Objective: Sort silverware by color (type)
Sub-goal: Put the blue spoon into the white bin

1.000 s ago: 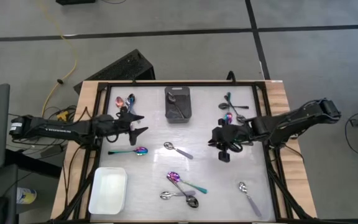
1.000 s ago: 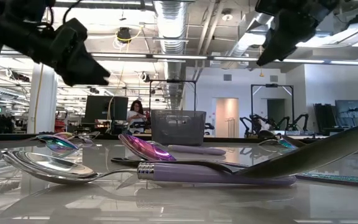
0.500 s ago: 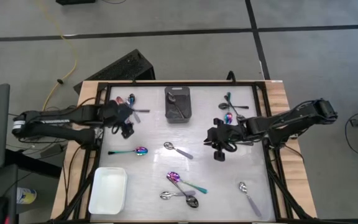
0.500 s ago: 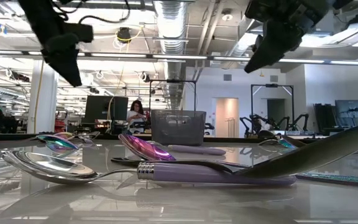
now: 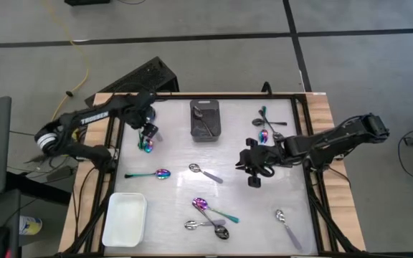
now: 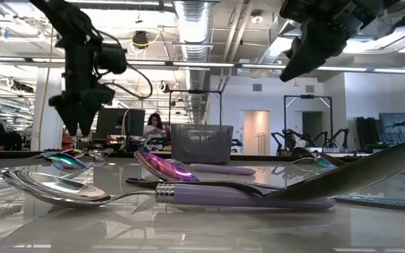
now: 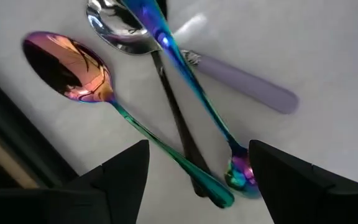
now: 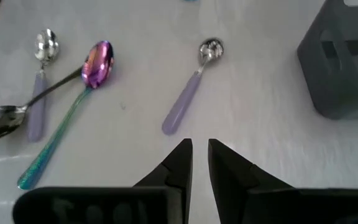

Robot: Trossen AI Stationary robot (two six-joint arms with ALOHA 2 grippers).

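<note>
My left gripper [image 5: 148, 131] [image 7: 199, 148] is open and points down over the far-left pile of spoons [image 7: 166, 93]. That pile holds two rainbow spoons, a silver spoon with a lilac handle and a dark handle, all lying flat on the table. The fingers stand above them and touch nothing. My right gripper [image 5: 253, 170] [image 8: 199, 144] is shut, holds nothing, and hovers right of the table's middle. Ahead of it lie a silver lilac-handled spoon [image 8: 190, 96] and a rainbow spoon [image 8: 82, 102].
A black bin [image 5: 206, 120] at the far middle holds a spoon. A white tray [image 5: 125, 219] sits at the near left. More spoons lie loose: a rainbow one [image 5: 150, 174], a silver one [image 5: 205, 173], a near cluster [image 5: 211, 216], a silver one [image 5: 287, 226] and a far-right pile [image 5: 267, 126].
My left gripper has swung from lying level, pointing toward the table's middle, to pointing straight down, and has moved toward the far-left pile. My right gripper has drifted slightly toward the table's left. No spoon has visibly moved.
</note>
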